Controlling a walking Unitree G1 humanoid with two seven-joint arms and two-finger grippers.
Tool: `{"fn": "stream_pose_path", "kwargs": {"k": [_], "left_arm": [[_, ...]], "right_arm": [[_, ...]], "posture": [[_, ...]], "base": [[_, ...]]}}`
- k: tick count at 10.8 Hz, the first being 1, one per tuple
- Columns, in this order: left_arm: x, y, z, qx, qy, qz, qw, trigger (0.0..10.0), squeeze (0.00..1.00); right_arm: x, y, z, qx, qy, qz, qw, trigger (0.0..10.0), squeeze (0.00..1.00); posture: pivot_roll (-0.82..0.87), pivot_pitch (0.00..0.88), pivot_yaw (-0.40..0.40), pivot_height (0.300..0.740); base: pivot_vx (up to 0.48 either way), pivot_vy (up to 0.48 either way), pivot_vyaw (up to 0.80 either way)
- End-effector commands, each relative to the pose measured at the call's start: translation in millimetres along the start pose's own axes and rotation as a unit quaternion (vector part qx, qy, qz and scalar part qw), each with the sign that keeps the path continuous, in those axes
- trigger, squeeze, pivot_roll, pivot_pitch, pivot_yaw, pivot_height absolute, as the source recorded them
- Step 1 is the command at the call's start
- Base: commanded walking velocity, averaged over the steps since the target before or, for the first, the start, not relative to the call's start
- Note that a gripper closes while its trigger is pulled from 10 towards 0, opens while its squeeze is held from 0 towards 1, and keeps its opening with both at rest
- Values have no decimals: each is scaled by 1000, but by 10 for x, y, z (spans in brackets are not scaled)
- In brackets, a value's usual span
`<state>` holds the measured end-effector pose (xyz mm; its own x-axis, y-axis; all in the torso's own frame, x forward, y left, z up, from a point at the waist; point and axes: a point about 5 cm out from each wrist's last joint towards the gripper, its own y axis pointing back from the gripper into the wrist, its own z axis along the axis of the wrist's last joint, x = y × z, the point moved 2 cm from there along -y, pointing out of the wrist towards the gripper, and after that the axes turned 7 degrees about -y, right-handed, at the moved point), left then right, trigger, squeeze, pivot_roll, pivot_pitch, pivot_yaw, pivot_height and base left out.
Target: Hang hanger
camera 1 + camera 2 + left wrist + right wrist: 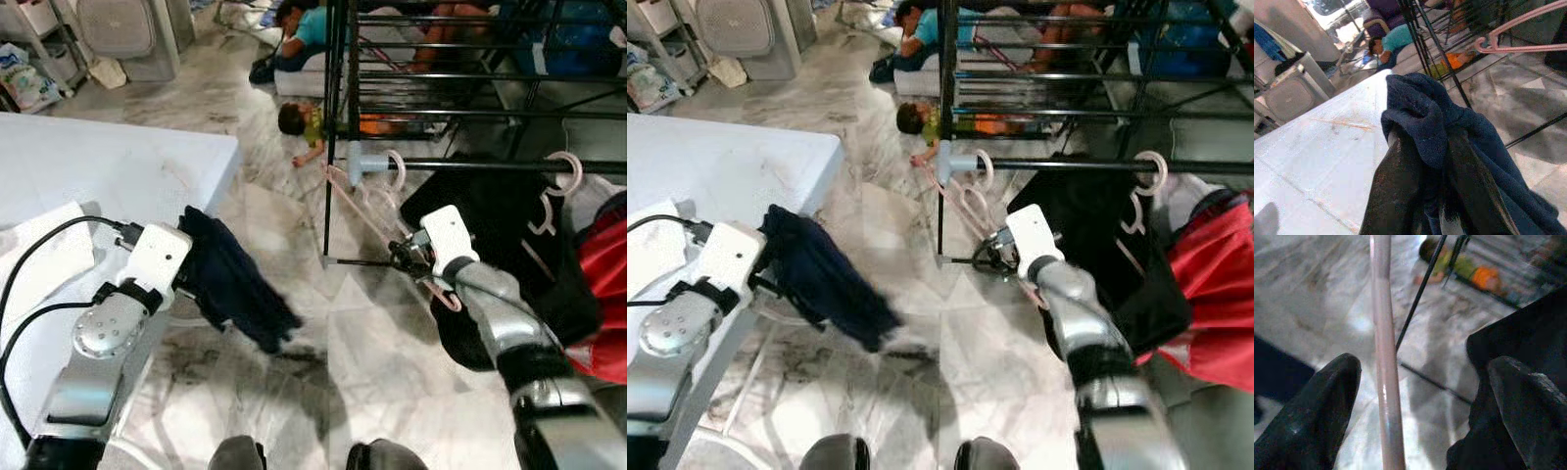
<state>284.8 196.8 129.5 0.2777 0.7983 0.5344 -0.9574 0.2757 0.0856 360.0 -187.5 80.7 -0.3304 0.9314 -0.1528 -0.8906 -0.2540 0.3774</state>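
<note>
Left gripper (188,257): clenched on a dark blue cloth (235,284), which hangs off the edge of the white table (108,171) above the floor.
Right gripper (404,257): spread; in the right wrist view both fingers (1317,411) stand apart from the pink hanger (1385,357) bar that runs between them, with no pad touching it.
Hanger position: hook (396,168) over the black rack rail (490,164), body slanting down toward the right gripper. A second hook (566,168) sits further along the same rail.
Risk 1: hanger swings or slips off the rail if the fingers knock the bar on withdrawal.
Risk 2: cloth slides from the left grip; much of it hangs free.
Risk 3: right arm catches the black garment (509,235) just beside it.
Bystander: a person (304,24) lies on the floor beyond the rack.
</note>
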Motion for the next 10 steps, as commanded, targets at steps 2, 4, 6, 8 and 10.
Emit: {"fn": "stream_pose_path", "kwargs": {"k": [2, 4, 6, 8, 10], "left_arm": [[-27, 31, 41, -4, 4, -2, 1000, 10000, 0], [-74, 44, 69, -3, 10, -7, 1000, 10000, 0], [-88, 65, 21, 6, 12, -9, 1000, 10000, 0], [-145, 25, 40, 3, 14, -17, 1000, 10000, 0], [-152, 4, 52, 1, 12, -23, 1000, 10000, 0]], "right_arm": [[-55, -50, 68, 28, -6, 37, 999, 10000, 0], [-143, -84, 147, 63, -9, 74, 995, 10000, 0], [-260, -41, 124, 86, 15, 83, 993, 10000, 0], [-281, -46, 152, 86, 13, 91, 992, 2667, 0], [-253, -65, 211, 82, 15, 107, 991, 0, 0]], "posture": [[64, 113, 8, 740], [70, 113, -6, 740], [69, 113, -9, 740], [50, 105, -9, 740], [50, 101, -4, 740]], "base": [[0, 0, 0], [0, 0, 0], [0, 0, 0], [0, 0, 0], [0, 0, 0]]}}
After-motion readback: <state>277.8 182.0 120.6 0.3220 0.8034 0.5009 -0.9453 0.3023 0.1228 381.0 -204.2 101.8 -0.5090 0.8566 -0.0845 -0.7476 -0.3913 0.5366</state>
